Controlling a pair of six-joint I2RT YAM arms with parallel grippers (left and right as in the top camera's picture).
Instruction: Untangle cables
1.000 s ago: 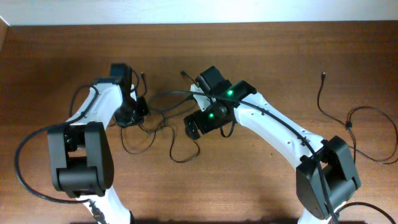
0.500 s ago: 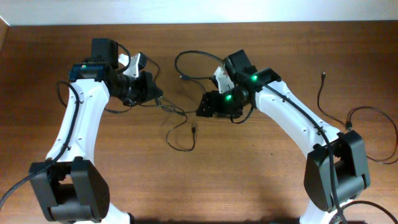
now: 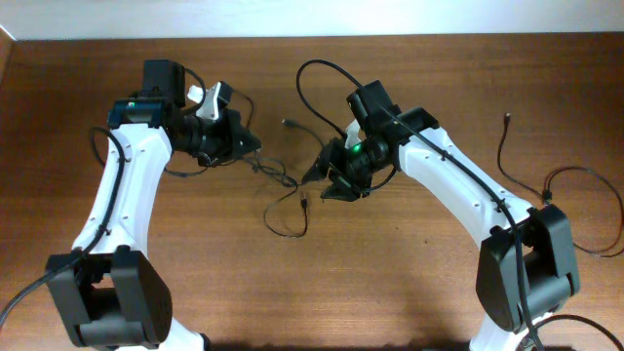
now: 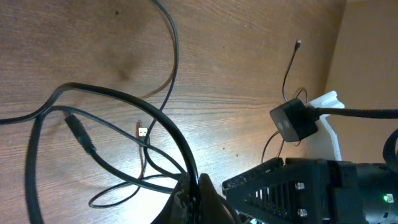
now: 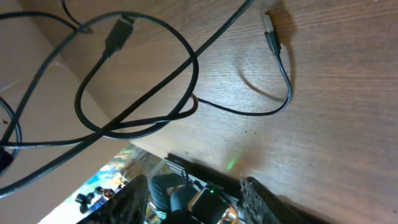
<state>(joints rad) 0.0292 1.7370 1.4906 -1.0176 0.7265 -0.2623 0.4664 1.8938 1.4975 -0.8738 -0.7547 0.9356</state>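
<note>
The cables point(image 3: 283, 182) are thin black cords hanging tangled over the wooden table between my two arms, with a loop point(image 3: 288, 222) sagging toward the front. My left gripper point(image 3: 252, 148) is shut on one black cable point(image 4: 177, 140). In the left wrist view that cable arcs up from between the closed fingers point(image 4: 196, 180). A small plug point(image 4: 142, 132) lies on the wood nearby. My right gripper point(image 3: 317, 183) hovers just right of the tangle, tilted down. In the right wrist view its fingers point(image 5: 194, 183) stand apart with nothing between them. The crossed cable loops point(image 5: 143, 93) and a plug point(image 5: 268, 28) lie beyond.
Another thin black cable point(image 3: 561, 200) lies loose at the table's right side, its plug point(image 3: 507, 119) pointing to the back. A small plug point(image 3: 289, 123) rests behind the tangle. A black cord point(image 3: 317, 78) loops above the right arm. The table's far edge point(image 3: 312, 39) meets a white wall.
The left arm swung out and lifted its cable, then held still. The right gripper rose a little, its jaws narrowing. The cable loop drew tauter.
</note>
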